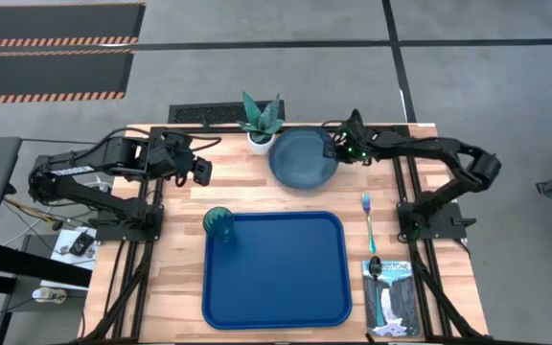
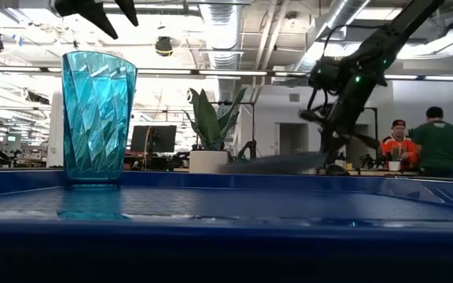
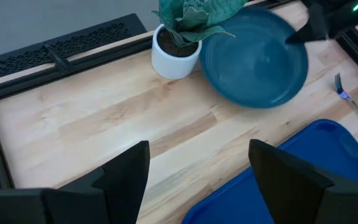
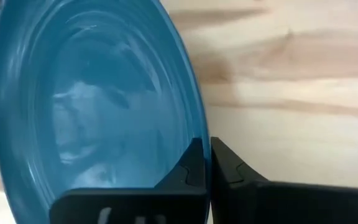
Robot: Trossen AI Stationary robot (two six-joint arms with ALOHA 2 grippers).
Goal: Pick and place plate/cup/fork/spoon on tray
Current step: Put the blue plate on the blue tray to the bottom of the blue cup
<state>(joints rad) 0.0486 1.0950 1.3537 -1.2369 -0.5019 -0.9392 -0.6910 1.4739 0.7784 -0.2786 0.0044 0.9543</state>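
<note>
The dark teal plate [image 1: 303, 158] is at the table's far middle, beside the white plant pot [image 1: 261, 134]. My right gripper [image 1: 338, 149] is shut on the plate's right rim. The plate also shows in the left wrist view [image 3: 257, 59]. My left gripper [image 1: 202, 171] hangs open and empty over bare wood left of the plant; its fingers [image 3: 129, 177] stand wide apart. The teal cup [image 1: 219, 222] stands upright on its base in the far left corner of the blue tray [image 1: 276, 287]. The fork [image 1: 368, 218] lies flat on the table right of the tray. The spoon [image 1: 376, 266] lies with its bowl on the booklet. My right gripper pinches the plate's raised rim [image 4: 202, 124] on its right side, one finger [image 4: 191, 165] on the inner face and one [image 4: 229, 171] outside it. The fingers come from the table's right, slanting down. In the low view the plate [image 2: 274, 163] lies nearly level; whether it is clear of the table, I cannot tell.
The waterfall-photo booklet [image 1: 391, 297] lies at the near right corner. The plant [image 2: 211, 126] stands close to the plate's left side. A black grille [image 1: 204, 113] runs along the far edge. People [image 2: 419, 145] stand in the room beyond the table.
</note>
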